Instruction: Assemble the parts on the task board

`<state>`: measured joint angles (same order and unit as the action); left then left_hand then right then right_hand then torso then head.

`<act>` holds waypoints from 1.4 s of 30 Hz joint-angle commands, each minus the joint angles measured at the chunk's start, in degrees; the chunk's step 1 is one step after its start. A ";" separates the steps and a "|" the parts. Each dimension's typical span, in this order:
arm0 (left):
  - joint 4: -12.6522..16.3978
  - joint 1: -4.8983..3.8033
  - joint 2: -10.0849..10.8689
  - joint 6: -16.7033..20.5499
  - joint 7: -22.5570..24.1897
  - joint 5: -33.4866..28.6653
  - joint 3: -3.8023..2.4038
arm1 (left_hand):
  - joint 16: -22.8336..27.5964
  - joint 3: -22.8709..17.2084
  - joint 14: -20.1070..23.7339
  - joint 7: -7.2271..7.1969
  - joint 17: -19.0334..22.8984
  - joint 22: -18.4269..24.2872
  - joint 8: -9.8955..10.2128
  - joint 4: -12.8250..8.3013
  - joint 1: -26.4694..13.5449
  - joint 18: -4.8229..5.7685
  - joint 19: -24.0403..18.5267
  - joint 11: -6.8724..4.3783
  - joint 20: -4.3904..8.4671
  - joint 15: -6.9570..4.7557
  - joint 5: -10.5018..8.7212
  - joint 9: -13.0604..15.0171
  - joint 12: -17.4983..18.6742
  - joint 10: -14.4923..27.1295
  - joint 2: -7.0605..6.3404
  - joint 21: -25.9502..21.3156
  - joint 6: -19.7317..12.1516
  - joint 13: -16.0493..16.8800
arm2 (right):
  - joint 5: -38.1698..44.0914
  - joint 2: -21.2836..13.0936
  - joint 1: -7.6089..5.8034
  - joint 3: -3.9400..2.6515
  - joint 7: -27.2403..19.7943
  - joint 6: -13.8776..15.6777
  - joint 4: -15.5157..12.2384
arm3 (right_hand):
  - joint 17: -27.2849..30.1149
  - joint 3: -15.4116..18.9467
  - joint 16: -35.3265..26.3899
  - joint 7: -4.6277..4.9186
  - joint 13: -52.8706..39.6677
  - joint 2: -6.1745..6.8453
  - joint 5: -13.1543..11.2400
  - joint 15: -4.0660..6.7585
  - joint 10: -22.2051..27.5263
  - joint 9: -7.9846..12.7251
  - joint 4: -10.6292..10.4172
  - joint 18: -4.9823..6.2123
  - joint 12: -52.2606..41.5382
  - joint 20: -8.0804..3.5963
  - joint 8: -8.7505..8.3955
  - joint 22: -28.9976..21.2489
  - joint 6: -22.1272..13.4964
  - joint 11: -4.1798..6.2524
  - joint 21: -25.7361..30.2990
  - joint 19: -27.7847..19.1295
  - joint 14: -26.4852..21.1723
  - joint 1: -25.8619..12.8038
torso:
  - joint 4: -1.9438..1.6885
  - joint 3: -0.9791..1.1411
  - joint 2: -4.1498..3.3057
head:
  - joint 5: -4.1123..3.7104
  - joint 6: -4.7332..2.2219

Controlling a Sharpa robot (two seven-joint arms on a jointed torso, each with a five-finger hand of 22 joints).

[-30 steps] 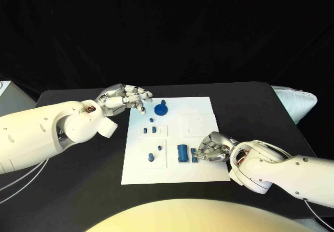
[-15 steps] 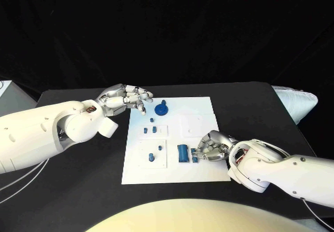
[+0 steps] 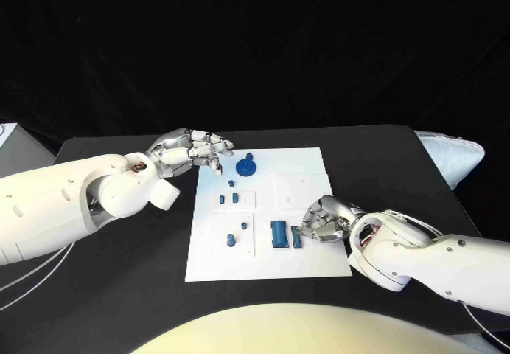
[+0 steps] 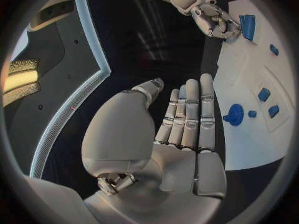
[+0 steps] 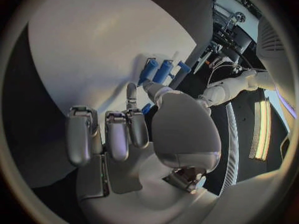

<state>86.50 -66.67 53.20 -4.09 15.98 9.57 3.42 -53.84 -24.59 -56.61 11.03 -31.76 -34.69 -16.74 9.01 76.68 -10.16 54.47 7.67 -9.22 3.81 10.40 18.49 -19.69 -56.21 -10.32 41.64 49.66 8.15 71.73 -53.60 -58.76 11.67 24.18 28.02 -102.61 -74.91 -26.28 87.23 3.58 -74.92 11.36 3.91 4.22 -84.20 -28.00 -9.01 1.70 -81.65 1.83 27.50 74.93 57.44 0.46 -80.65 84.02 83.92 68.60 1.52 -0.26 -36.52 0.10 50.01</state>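
Silver left hand [image 3: 194,151] hovers off the task board [image 3: 308,166]'s far-left corner, fingers partly bent and together, holding nothing; we see the round blue part [image 3: 247,167] just to its right. Rect blue part [image 3: 279,234] lies long axis near-far, touching or just beside right hand [image 3: 324,221]'s curled fingers; grip unclear, can't tell. Right hand's nearer

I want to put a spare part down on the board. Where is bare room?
Free: the task board's far right corner beyond the right hand, and its near strip. Crowded: the left column of parts and around the long blue part by that hand.
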 commanded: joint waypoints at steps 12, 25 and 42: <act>-0.04 0.05 -0.12 -1.12 0.37 0.41 0.00 | 0.18 0.00 0.37 0.04 0.01 0.06 -0.21 0.44 0.17 -0.31 0.20 0.00 -0.18 0.11 -0.10 0.07 -0.04 0.29 0.48 -0.33 -0.07 0.06 | -2.59 -0.38 0.28 0.21 -4.86 3.56 -0.92 | -11.58 5.40 0.37 0.10 -9.99 1.83 1.87 0.04 -1.39 0.15 -4.17 -0.08 -0.39 -0.08 0.37 12.89 0.23 0.07 -0.37 4.22 5.25 -4.21 | 0.00 0.05 0.00 | 0.02 -0.01; -0.04 0.05 -0.08 -1.01 0.57 0.77 0.02 | 0.18 0.00 0.37 0.04 0.01 0.06 -0.21 0.44 0.17 -0.31 0.20 0.00 -0.18 0.11 -0.10 0.07 -0.04 0.29 0.48 -0.33 -0.07 0.06 | -3.06 -2.70 0.29 0.19 -7.51 3.45 -2.49 | -11.37 8.24 0.22 0.04 -9.90 1.60 0.19 0.07 -1.28 0.12 -5.45 -0.05 -0.18 -0.10 0.51 12.85 0.10 0.12 -0.19 4.19 5.20 -3.33 | 0.01 -0.01 0.00 | -0.02 -0.01; -0.02 0.06 -0.04 -0.97 0.60 0.78 0.03 | 0.17 0.06 0.37 0.03 0.00 0.08 -0.23 0.50 0.23 -0.31 0.23 -0.01 -0.18 0.10 -0.11 0.07 -0.07 0.29 0.50 -0.37 -0.08 0.09 | -1.68 -3.87 1.13 0.21 -5.98 -1.64 -2.82 | -11.59 11.43 0.36 0.02 -10.04 0.90 -0.98 0.08 -1.36 0.14 -5.08 -0.14 -0.29 -0.11 0.68 12.98 0.09 0.14 -0.72 4.29 5.25 1.14 | -0.05 -0.01 -0.01 | -0.09 -0.01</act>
<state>86.42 -66.66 53.21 -4.09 15.99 9.98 3.45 -53.84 -24.43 -56.61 11.04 -31.76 -34.70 -16.74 9.17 76.68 -10.16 54.47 7.68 -9.22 3.81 10.40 18.48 -19.69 -56.21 -10.32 41.65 49.66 8.19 69.18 -57.52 -57.69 11.90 17.76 27.92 -105.38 -74.90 -15.09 87.23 3.59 -74.92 12.30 3.18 4.21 -84.20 -27.89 -14.08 1.70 -82.02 1.84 27.94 74.95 57.44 0.45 -81.04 84.01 83.92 69.45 1.53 -0.29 -36.49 0.04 50.01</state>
